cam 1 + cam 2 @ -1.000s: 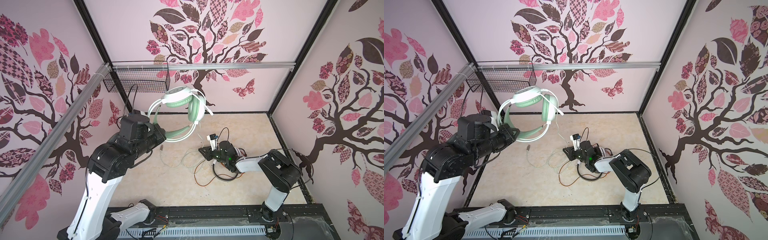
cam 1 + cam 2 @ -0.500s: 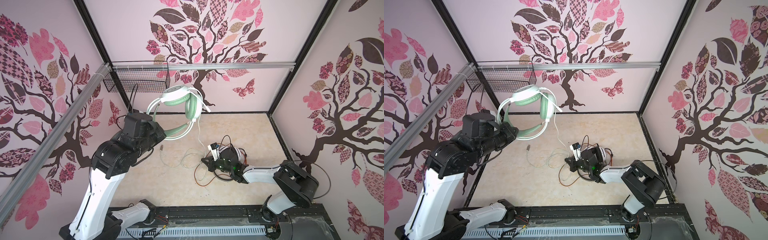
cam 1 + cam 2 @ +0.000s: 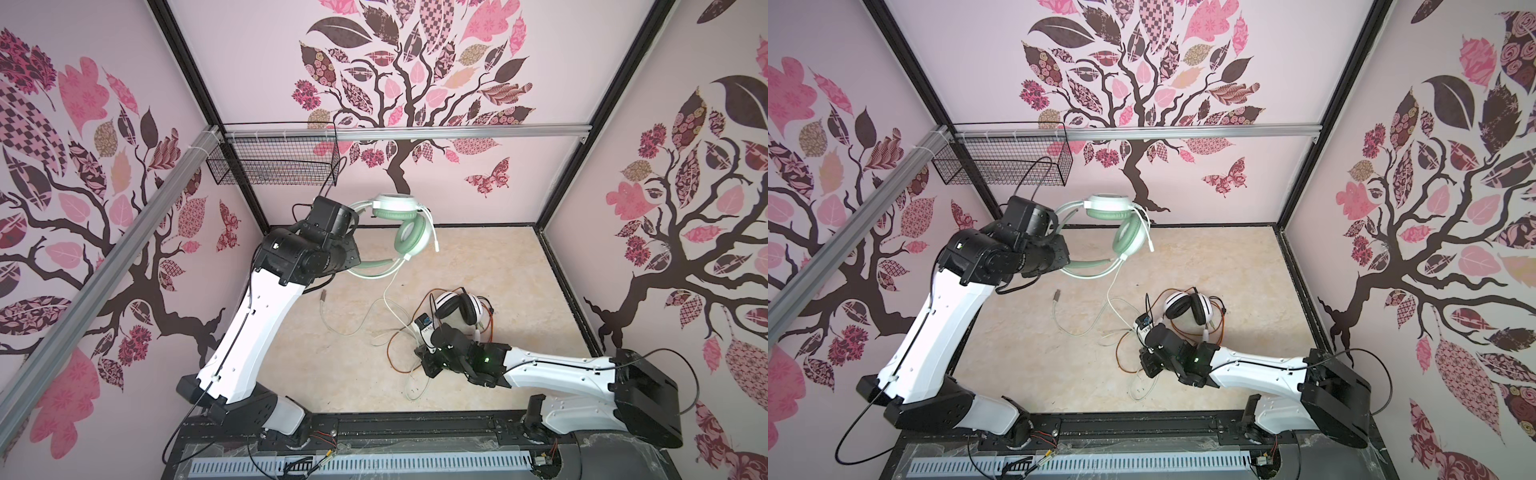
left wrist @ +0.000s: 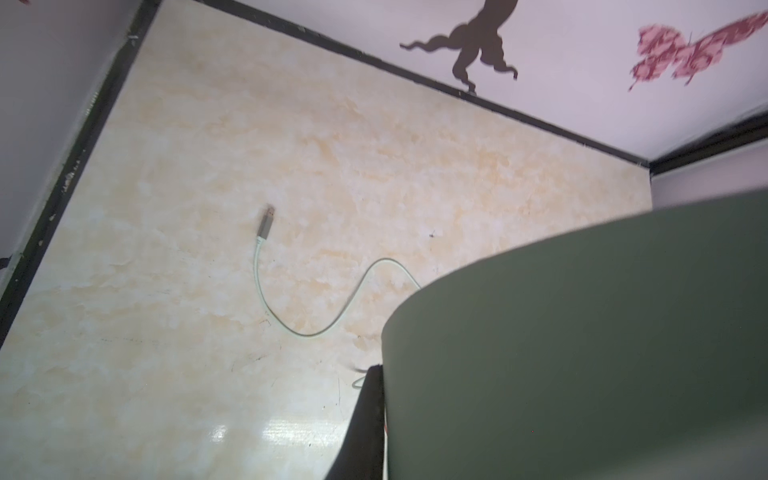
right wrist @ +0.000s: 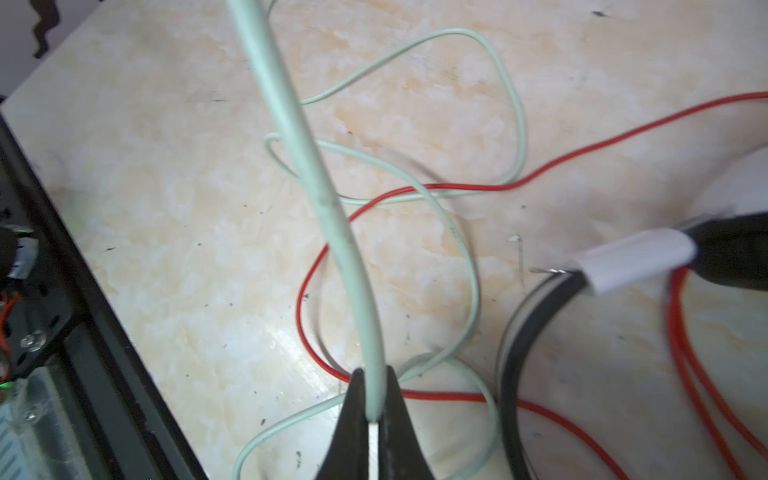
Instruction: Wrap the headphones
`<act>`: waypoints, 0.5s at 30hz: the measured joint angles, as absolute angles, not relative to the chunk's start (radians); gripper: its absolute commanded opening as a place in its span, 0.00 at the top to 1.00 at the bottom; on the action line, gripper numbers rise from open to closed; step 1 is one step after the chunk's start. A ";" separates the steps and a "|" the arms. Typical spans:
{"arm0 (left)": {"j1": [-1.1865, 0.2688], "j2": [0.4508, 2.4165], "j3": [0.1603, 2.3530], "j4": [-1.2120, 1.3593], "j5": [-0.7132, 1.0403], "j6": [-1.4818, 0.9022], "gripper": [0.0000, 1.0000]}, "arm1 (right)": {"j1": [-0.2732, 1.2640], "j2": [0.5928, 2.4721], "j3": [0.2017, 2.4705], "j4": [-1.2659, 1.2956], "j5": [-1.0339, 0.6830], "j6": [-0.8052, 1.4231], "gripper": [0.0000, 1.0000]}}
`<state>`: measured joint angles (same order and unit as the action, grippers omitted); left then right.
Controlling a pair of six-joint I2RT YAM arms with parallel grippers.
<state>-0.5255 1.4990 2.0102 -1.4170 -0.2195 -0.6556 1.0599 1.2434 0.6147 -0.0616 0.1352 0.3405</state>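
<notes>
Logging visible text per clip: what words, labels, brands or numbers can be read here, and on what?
Nothing legible.
Faint marking on the left arm's black joint: too small to read.
White-and-blue tag on the right arm's wrist: too small to read.

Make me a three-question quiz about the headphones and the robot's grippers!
1. How many headphones are there?
A. one
B. two
C. three

2. What is the right gripper doing?
A. shut on the pale cord
B. open, holding nothing
C. shut on a red cord

3. Where are the green headphones?
A. flat on the table
B. in the right gripper
C. up in the air, in the left gripper

Answers:
1 B: both top views show the green headphones and the striped headphones, and no others.
2 A: the right wrist view shows the jaws pinching the pale cord.
3 C: in both top views the band runs into the left gripper and the cups hang in the air.
</notes>
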 measured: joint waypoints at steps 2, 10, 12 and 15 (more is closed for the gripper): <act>-0.525 1.512 2.010 -1.441 -0.192 -0.631 1.00 | 1.060 1.209 0.619 -0.109 0.175 0.345 1.00; -0.526 1.449 1.878 -1.472 -0.252 -0.593 1.00 | 1.060 1.136 0.648 -0.239 0.258 0.351 1.00; -0.526 1.436 1.837 -1.486 -0.322 -0.594 1.00 | 1.060 1.097 0.648 -0.266 0.258 0.346 1.00; -0.523 1.428 1.778 -1.479 -0.410 -0.594 1.00 | 1.076 1.020 0.648 -0.303 0.260 0.337 1.00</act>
